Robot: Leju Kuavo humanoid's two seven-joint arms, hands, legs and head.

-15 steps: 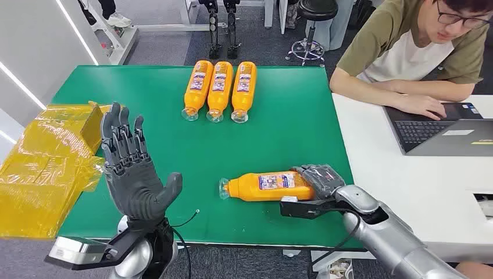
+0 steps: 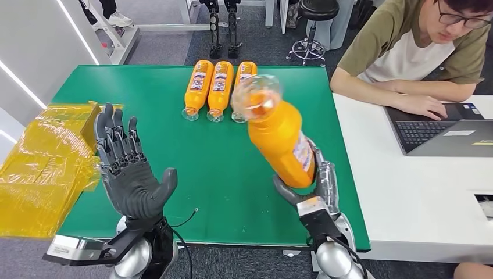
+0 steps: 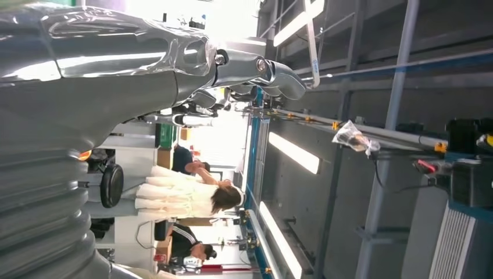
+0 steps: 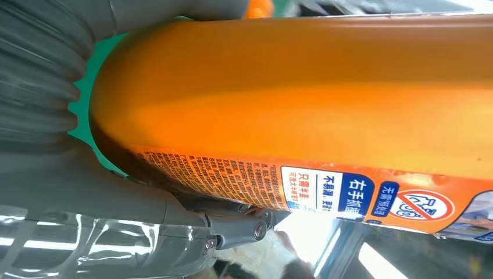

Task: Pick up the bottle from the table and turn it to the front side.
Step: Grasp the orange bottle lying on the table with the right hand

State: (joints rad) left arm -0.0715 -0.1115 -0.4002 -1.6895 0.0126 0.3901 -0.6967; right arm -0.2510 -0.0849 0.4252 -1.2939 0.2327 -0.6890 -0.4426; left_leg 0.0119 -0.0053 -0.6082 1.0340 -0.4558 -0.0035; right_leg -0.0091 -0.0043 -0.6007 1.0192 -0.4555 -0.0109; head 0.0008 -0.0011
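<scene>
While the green table spreads across the middle of the head view, a white desk butts against its right edge, and a person sits at the upper right with a hand on a laptop. At the left edge lies a box wrapped in yellow tape, partly on the table. My left hand stands in the lower left, palm up and forward, fingers spread and holding nothing. The bottle is lifted off the table, right of centre, tilted with its clear cap end up toward the upper middle of the frame and its base down in my right hand, which grips it from below with thumb on one side and fingers on the other. In the right wrist view the bottle's orange body runs across the frame with the printed label along its lower side. Three more bottles lie side by side at the table's far edge, caps toward me.
</scene>
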